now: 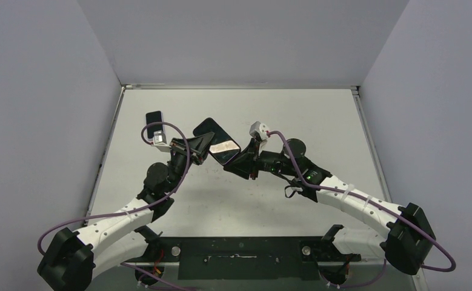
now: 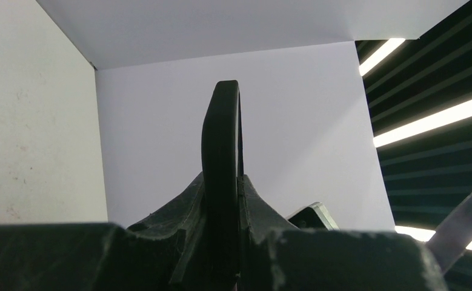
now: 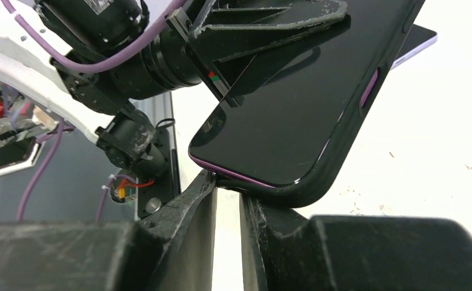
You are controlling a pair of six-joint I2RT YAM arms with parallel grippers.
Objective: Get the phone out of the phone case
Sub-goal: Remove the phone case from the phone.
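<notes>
A black-screened phone (image 3: 306, 103) with a purple rim sits inside a black phone case (image 3: 342, 145), held tilted above the table (image 1: 318, 121). My left gripper (image 1: 202, 144) is shut across one end of it, one finger lying on the screen. In the left wrist view the case (image 2: 221, 139) stands edge-on between the closed fingers (image 2: 263, 209). My right gripper (image 3: 227, 185) is nearly closed, its very tips pinching the rim at the case's lower corner. In the top view that gripper (image 1: 238, 162) meets the phone (image 1: 212, 130) from the right.
A second dark flat slab (image 1: 154, 117) lies on the table at the back left, behind the left wrist. White walls (image 1: 239, 42) enclose the table on three sides. The black base bar (image 1: 239, 257) runs along the near edge.
</notes>
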